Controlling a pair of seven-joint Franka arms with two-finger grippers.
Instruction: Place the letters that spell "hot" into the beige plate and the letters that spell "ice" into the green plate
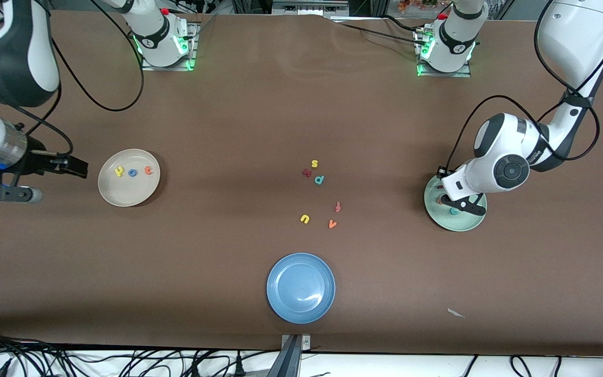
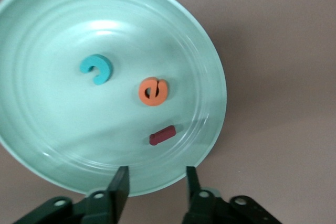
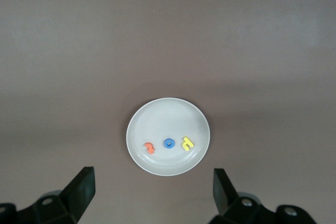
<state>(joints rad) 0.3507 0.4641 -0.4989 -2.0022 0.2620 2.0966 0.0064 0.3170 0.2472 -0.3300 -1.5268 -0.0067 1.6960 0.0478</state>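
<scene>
- Left gripper (image 2: 156, 187) hangs low over the green plate (image 1: 469, 224), jaws partway apart, nothing in them.
- In that plate: teal c (image 2: 96, 69), orange e (image 2: 153, 91), dark red i (image 2: 161, 135), the i closest to the fingertips.
- Right gripper (image 3: 155, 190) is spread wide and empty, up over the counter (image 1: 228, 104) beside the beige plate (image 1: 123, 196).
- In the wrist view that plate sits at 12 o'clock from the fingers, carrying yellow h (image 1: 119, 171), blue o (image 1: 133, 172), orange t (image 1: 148, 169).
</scene>
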